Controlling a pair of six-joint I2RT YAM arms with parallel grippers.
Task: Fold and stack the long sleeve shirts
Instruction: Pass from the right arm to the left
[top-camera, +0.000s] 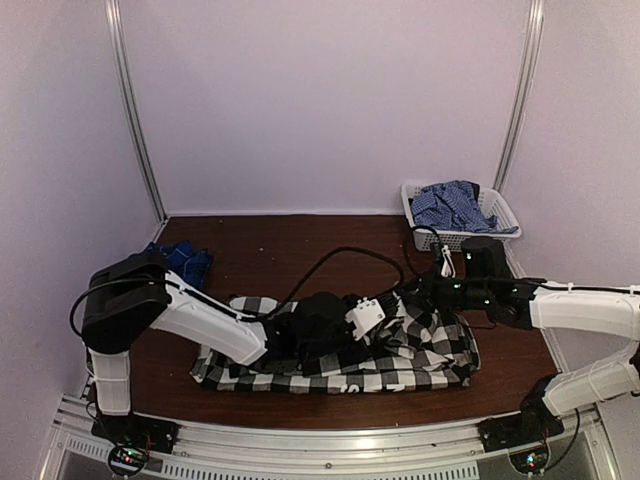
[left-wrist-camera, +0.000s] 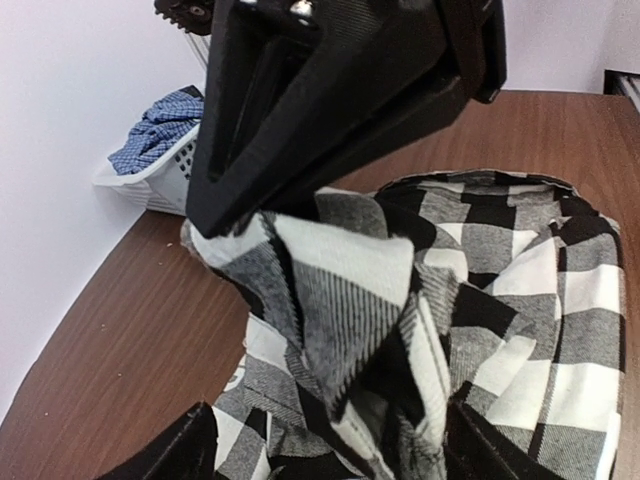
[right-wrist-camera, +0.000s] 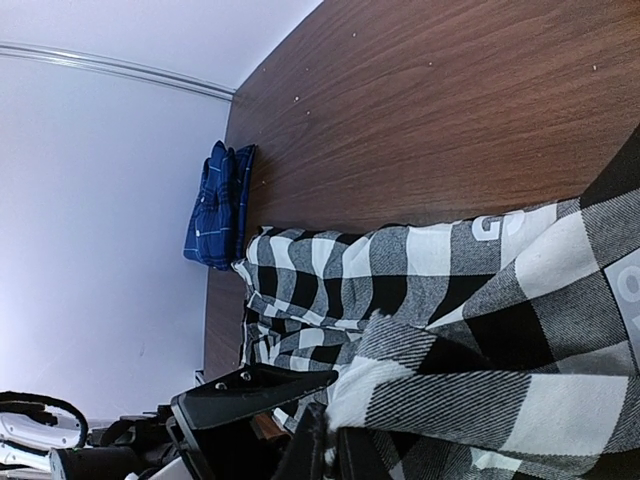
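The black-and-white checked shirt lies crumpled across the middle of the table, white lettering showing on it. My right gripper is shut on a raised fold of it a little right of its middle. In the left wrist view that gripper's tip pinches the cloth into a peak. My left gripper stands open just below, its fingers on either side of the hanging cloth. Seen from the right wrist view, one left finger is beside the fold. The dark blue plaid shirt lies folded at the back left.
A white basket holding blue checked cloth stands at the back right, near the right arm; it also shows in the left wrist view. A black cable loops over the table behind the shirt. Walls close in on three sides.
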